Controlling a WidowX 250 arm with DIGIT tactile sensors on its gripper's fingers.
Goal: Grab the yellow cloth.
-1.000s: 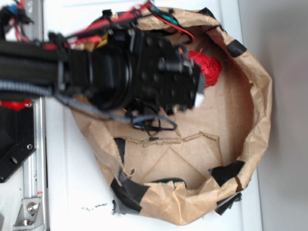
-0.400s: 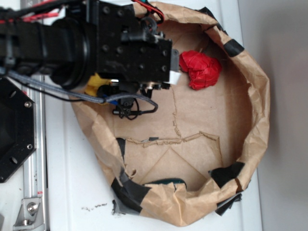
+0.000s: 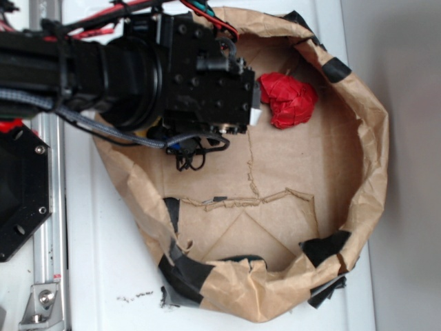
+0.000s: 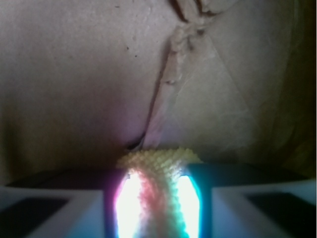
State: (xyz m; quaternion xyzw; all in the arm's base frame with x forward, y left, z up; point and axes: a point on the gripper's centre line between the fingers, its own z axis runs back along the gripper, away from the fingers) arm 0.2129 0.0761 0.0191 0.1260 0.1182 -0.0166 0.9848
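In the wrist view the yellow cloth (image 4: 158, 161), fuzzy and looped, is pinched between my two fingers, and a fold of it bulges out past the fingertips (image 4: 59, 208). My gripper (image 4: 158, 198) is shut on it above the brown paper floor. In the exterior view my gripper (image 3: 238, 114) hangs over the upper left of the paper bag (image 3: 375, 158). The black wrist and arm hide nearly all of the yellow cloth there. The red cloth (image 3: 288, 100) lies crumpled just right of the gripper, apart from it.
The bag has a tall crumpled rim with black tape patches (image 3: 324, 248) and a torn seam across its floor (image 3: 248, 200). A metal rail and black plate (image 3: 27, 207) lie left of the bag. Cables (image 3: 196, 148) dangle under the wrist.
The arm moved toward the top of the image and uncovered the red cloth. A patch of yellow cloth showed under the wrist 0.4 s ago; the arm now covers it.
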